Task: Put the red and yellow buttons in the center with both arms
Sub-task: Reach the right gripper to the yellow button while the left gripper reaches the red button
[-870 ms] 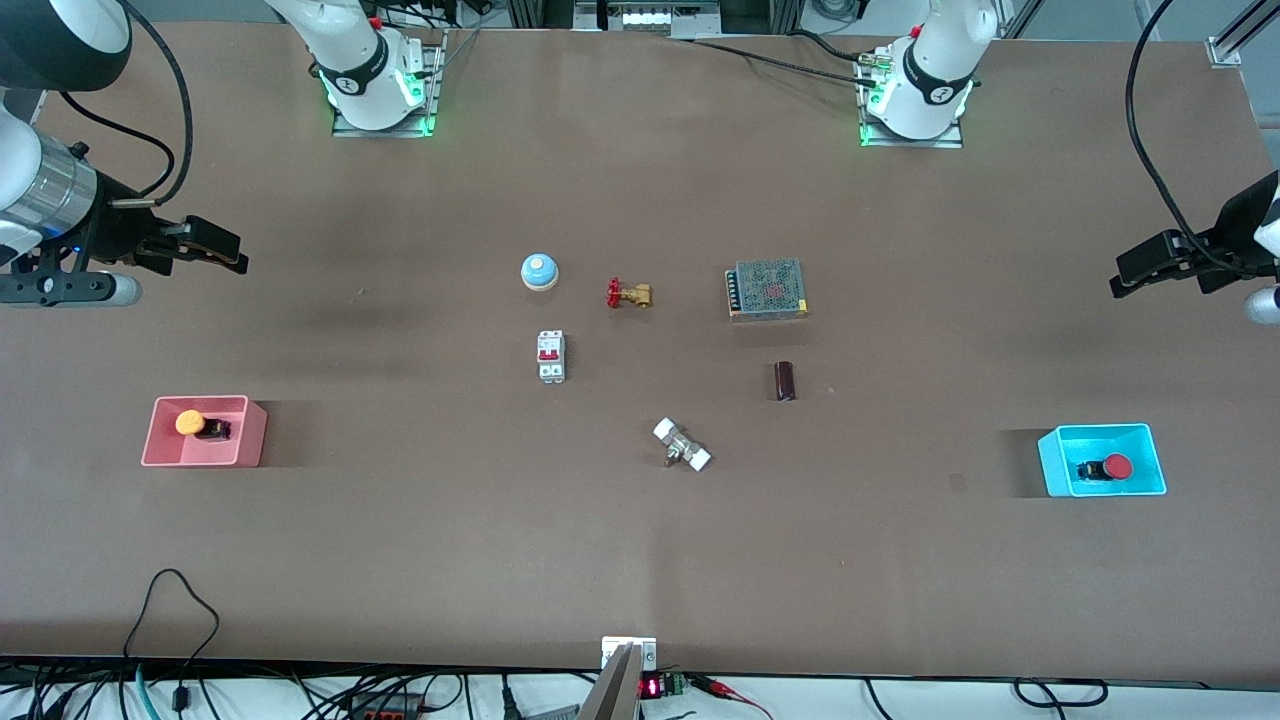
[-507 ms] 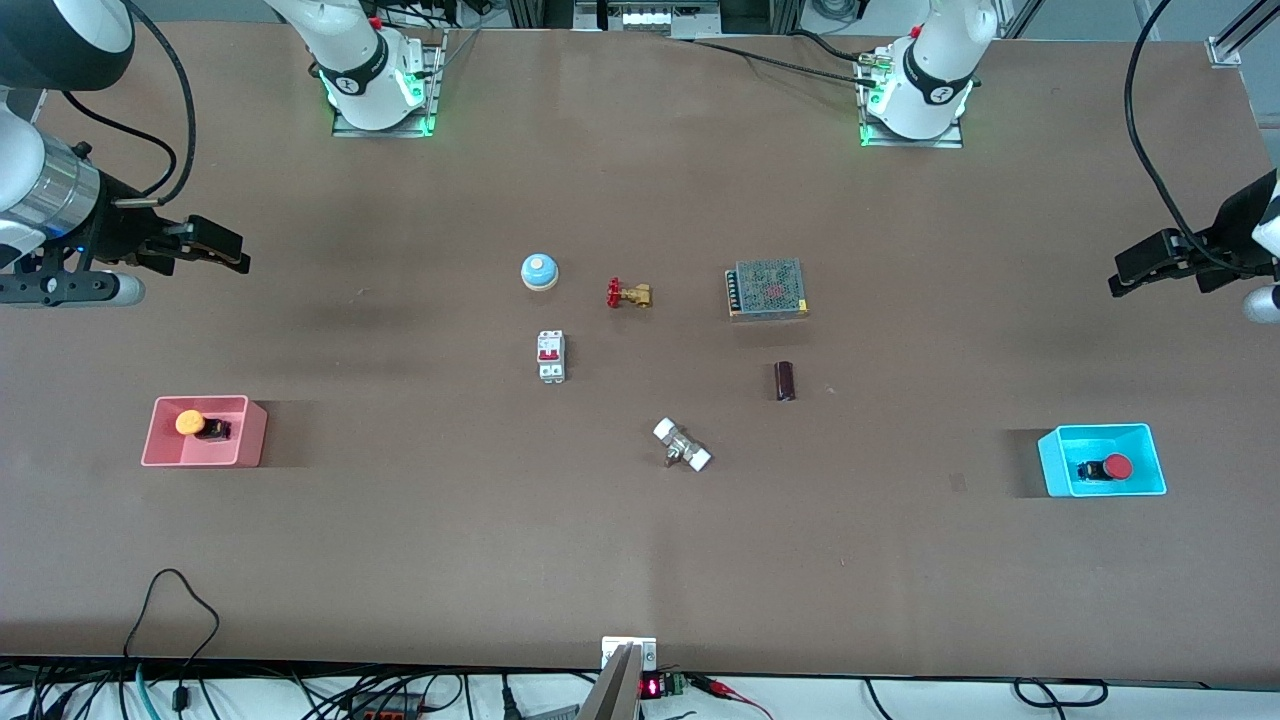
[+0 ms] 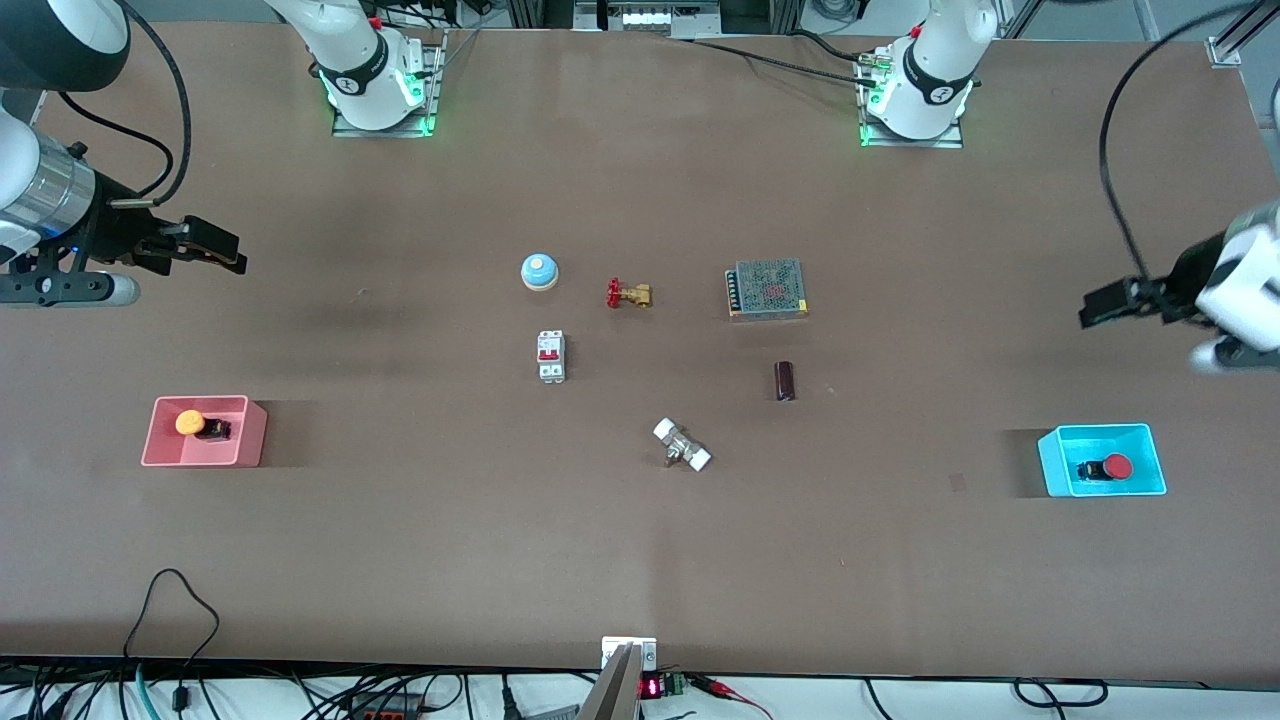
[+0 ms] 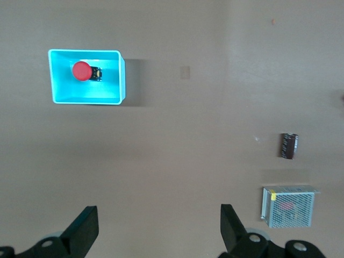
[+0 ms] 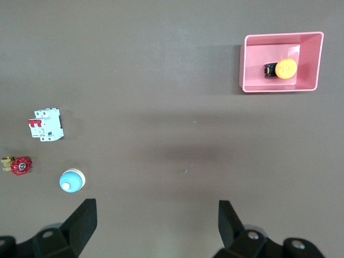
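Bench (image 3: 400, 560): plain matte brown, no pattern.

Round-capped push-button (image 3: 1117, 466), red cap on a black body, in an open plastic bin (image 3: 1050, 465) of cyan. Second round-capped push-button (image 3: 190, 423), orange-yellow cap on a black body, in an open plastic bin (image 3: 160, 455) of pink.

Dome bell (image 3: 539, 271): blue with a pale top. Valve (image 3: 630, 294): brass body, red handwheel. Circuit breaker (image 3: 551, 356): white with a red switch. Small cylinder (image 3: 785, 380): dark maroon. Boxed power supply (image 3: 767, 289): grey perforated mesh cover. Metal fitting (image 3: 682, 445): silver with white ends.

Left hand (image 3: 1100, 306) and right hand (image 3: 215, 246): black, on white arms with black cables.
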Controlling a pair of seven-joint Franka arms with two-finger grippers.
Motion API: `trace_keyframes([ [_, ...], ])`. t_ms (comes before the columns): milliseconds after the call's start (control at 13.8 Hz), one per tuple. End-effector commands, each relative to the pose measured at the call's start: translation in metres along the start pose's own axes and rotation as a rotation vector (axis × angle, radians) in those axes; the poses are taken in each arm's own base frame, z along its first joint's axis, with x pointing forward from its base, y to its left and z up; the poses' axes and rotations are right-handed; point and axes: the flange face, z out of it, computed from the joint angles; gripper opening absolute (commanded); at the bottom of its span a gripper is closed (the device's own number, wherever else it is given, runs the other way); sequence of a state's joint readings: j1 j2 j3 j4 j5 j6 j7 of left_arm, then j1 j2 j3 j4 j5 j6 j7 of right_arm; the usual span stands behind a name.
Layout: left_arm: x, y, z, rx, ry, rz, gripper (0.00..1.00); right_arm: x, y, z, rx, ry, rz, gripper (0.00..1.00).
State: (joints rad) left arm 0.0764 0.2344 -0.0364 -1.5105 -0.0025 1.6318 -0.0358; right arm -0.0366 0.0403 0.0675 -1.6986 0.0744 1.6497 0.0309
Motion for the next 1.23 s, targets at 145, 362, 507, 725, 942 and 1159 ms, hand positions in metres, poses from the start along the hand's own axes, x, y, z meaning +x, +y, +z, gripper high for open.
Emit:
trace_keyframes([
  [145, 0.057, -0.019, 0.068, 0.082, -0.017, 0.001, 1.0, -0.014, -0.005, -0.059, 0.013, 0.015, -0.013, 1.0],
  [362, 0.08, -0.09, 0.113, 0.061, 0.037, -0.092, 1.0, -0.014, -0.002, -0.062, 0.005, 0.003, -0.003, 1.0],
  [507, 0.085, -0.114, 0.143, 0.057, 0.002, -0.122, 1.0, -0.003, -0.001, -0.045, -0.017, -0.019, -0.008, 1.0],
  [725, 0.098, -0.138, 0.186, 0.05, 0.015, -0.15, 1.0, 0.033, 0.019, 0.003, -0.059, -0.021, -0.014, 1.0],
  [942, 0.111, -0.159, 0.218, 0.042, 0.076, -0.159, 1.0, 0.075, 0.06, 0.048, -0.145, 0.03, -0.134, 1.0],
  [1159, 0.117, -0.159, 0.23, 0.044, 0.103, -0.107, 1.0, 0.105, 0.119, 0.098, -0.165, 0.064, -0.175, 1.0],
])
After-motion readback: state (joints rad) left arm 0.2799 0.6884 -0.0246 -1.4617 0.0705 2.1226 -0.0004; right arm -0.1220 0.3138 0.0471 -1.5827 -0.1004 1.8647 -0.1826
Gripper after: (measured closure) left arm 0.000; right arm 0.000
